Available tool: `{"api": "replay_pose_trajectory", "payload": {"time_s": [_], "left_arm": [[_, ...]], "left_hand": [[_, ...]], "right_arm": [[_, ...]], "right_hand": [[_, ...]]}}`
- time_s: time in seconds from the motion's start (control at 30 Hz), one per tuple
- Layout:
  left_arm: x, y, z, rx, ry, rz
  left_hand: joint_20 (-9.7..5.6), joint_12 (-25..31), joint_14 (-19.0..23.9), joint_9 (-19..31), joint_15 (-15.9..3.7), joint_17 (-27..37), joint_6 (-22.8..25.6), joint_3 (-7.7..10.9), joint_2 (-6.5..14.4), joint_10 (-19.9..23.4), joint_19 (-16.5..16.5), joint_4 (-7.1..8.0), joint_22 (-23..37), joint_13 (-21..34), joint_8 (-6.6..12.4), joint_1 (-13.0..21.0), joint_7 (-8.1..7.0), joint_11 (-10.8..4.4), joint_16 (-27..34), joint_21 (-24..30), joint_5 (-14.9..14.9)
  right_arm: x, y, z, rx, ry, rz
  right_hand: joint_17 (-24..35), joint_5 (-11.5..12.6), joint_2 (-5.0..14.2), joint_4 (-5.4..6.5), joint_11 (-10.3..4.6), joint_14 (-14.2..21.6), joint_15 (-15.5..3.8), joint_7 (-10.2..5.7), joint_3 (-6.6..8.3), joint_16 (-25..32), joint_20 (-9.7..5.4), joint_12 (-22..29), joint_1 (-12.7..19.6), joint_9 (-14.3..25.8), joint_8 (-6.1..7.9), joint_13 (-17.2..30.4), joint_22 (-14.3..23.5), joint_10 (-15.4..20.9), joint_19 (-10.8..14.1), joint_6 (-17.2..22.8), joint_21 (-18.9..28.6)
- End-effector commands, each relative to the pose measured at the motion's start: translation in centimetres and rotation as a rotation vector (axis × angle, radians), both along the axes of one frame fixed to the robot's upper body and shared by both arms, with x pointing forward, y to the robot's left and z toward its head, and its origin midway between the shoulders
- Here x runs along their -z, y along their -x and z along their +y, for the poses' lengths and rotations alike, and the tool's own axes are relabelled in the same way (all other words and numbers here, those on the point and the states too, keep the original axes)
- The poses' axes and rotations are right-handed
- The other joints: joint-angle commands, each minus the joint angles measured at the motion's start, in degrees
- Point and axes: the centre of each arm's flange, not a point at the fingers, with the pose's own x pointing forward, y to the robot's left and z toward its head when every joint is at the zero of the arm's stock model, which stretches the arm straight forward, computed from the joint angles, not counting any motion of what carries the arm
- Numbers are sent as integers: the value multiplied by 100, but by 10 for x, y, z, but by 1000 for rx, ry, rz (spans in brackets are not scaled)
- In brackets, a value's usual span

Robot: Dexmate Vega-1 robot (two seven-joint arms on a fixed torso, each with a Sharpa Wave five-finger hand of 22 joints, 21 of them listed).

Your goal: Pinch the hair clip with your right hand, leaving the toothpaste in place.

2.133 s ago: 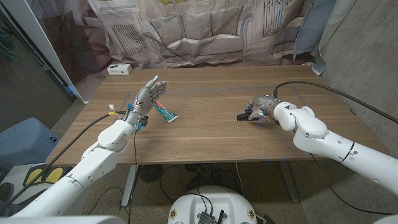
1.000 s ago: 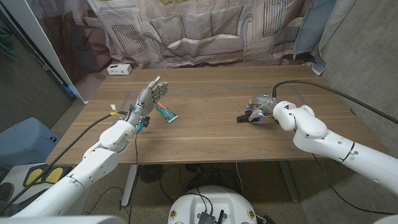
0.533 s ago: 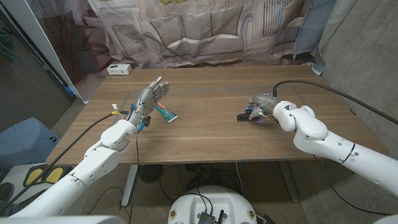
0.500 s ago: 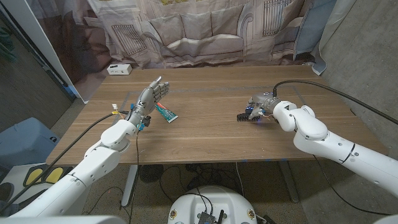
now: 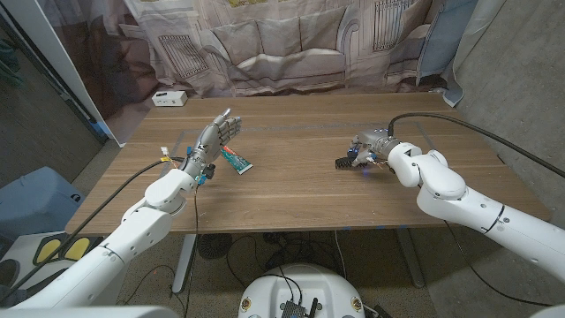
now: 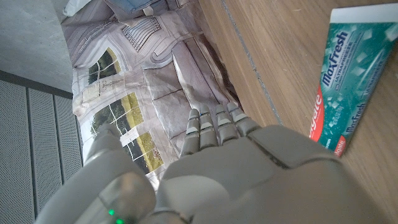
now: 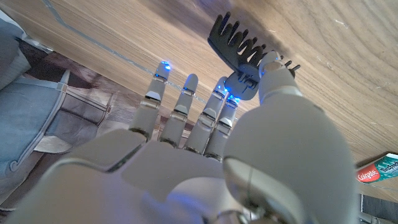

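Over by the table's right side, the right hand (image 5: pixel 365 150) pinches the hair clip (image 5: pixel 343 162); squeeze firmly, toothpaste (image 5: pixel 236 159) untouched

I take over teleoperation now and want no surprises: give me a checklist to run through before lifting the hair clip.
1. Right hand on the hair clip: ok, thumb and a finger are at its hinge end in the right wrist view.
2. Pinch firm enough to lift: cannot tell.
3. Clip clear of the table: cannot tell.
4. Toothpaste in place: ok, it lies on the table beside the left hand.
5. Left hand off the toothpaste: ok, fingers spread, holding nothing.
6. Space around the clip: ok, nothing else lies close by.
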Motion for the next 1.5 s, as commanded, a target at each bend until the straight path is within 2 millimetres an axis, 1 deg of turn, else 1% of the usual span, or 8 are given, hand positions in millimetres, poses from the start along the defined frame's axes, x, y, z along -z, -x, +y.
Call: {"api": "replay_pose_trajectory", "payload": {"time_s": [0.03, 0.33, 0.53, 0.73, 1.0, 1.23, 1.37, 1.5], "left_arm": [[0, -1, 0, -2, -1, 6], [-1, -2, -1, 1, -4, 11], [-1, -1, -1, -2, -5, 11], [-2, 0, -1, -2, -6, 12], [1, -2, -1, -2, 1, 18], [2, -3, 0, -3, 4, 18], [1, -3, 0, -3, 5, 18], [2, -4, 0, -4, 7, 18]], "left_hand": [[21, -12, -2, 27, 1, 11, 55, 32, -6, 31, -18, -5, 28, 5, 0, 44, 6, -3, 0, -1, -1], [36, -14, 0, 28, -4, 11, 54, 34, -3, 27, -30, -5, 28, 5, 0, 46, 5, -9, 1, -4, -1], [38, -9, -4, 28, -8, 11, 60, 35, 0, 42, -37, -4, 29, 5, 2, 47, 1, -9, 0, -5, -1], [41, -14, -5, 28, -5, 11, 54, 36, 1, 31, -47, -4, 29, 5, -1, 48, 1, -10, 0, -8, -2], [44, -15, -4, 28, -6, 10, 58, 37, 4, 29, -47, -4, 29, 5, 0, 49, 8, -8, 0, -6, -2], [49, -17, -3, 28, -7, 10, 58, 39, 8, 27, -53, -3, 29, 6, 0, 52, 6, -22, 1, -6, -2], [51, -17, -4, 28, -8, 10, 57, 40, 9, 27, -58, -3, 29, 6, 0, 52, 4, -24, 1, -7, -2], [53, -17, -1, 28, -2, 10, 53, 40, 10, 29, -61, -3, 29, 6, -2, 53, 0, -13, 2, -7, -2]], "right_arm": [[-3, 2, 1, -27, -24, -34], [-2, 3, 2, -36, -42, -48], [-1, 4, 1, -48, -54, -60], [-2, 6, 1, -63, -70, -81], [-2, 7, 1, -70, -76, -97], [-3, 9, 2, -85, -68, -130], [-5, 9, 4, -85, -53, -136], [-6, 9, 4, -83, -51, -144]], "right_hand": [[50, 47, 87, 12, -11, 95, -425, -283, -41, 40, -11, 115, 58, 67, 117, 103, 11, 175, 64, 1008, -5], [65, 68, 89, -68, -16, 179, -472, -275, -13, 24, -23, 193, 222, 202, 234, 195, 10, 290, 112, 993, 0], [153, 49, 95, -16, -12, 281, -524, -272, -64, -10, -37, 294, 217, 494, 535, 374, 11, 383, 152, 964, -10], [200, 61, 123, -51, -10, 425, -515, -267, -59, 41, -49, 387, 316, 596, 716, 443, 11, 551, 228, 1111, 10], [204, -4, 128, -68, 2, 615, -599, -260, -43, 47, -80, 482, 365, 546, 836, 529, 11, 715, 276, 1277, 12], [284, -44, 121, -149, 10, 763, -669, -303, -7, 107, -173, 557, 556, 633, 1104, 609, 11, 835, 308, 1605, 7], [362, -8, 4, -42, 14, 795, -695, -264, -165, 128, -327, 535, 451, 726, 1250, 605, 17, 834, 178, 1603, -43], [364, 23, -28, -14, 13, 791, -762, -259, -226, 105, -449, 484, 461, 613, 1193, 556, 22, 814, 92, 1571, -60]]}}
